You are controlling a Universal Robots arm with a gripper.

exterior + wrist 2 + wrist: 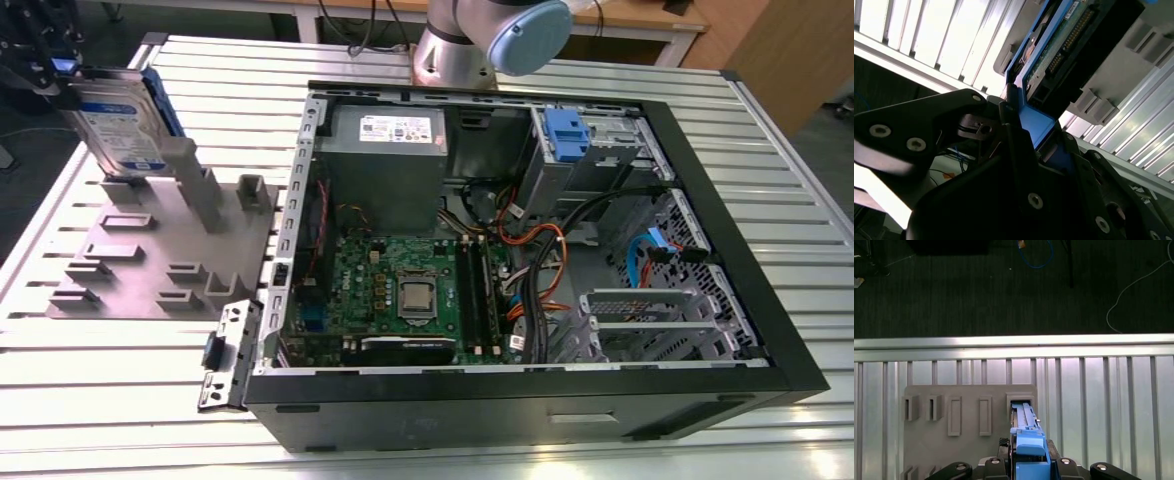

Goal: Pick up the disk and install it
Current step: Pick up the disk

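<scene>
Exterior view, upper left: the disk (123, 120) stands upright in the grey fixture (147, 250), with the end effector (70, 85) on its top edge. (A)

Second wrist view, centre: the end effector (1029, 122) is clamped on the disk's (1054, 55) blue carrier, and the grip looks square. (B)

First wrist view, lower centre: the disk's (1026, 435) far end is at its slot. I'd lift straight along the slot, no tilt. (A)

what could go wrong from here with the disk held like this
1. The gripper clamps only the blue carrier end of the disk, so the long drive body might tilt or slip.
2. In the first wrist view the disk's far end sits at a slot of the grey fixture; a skewed pull could jam it.
3. Orange cables crowd the open case and might snag the disk.
</scene>
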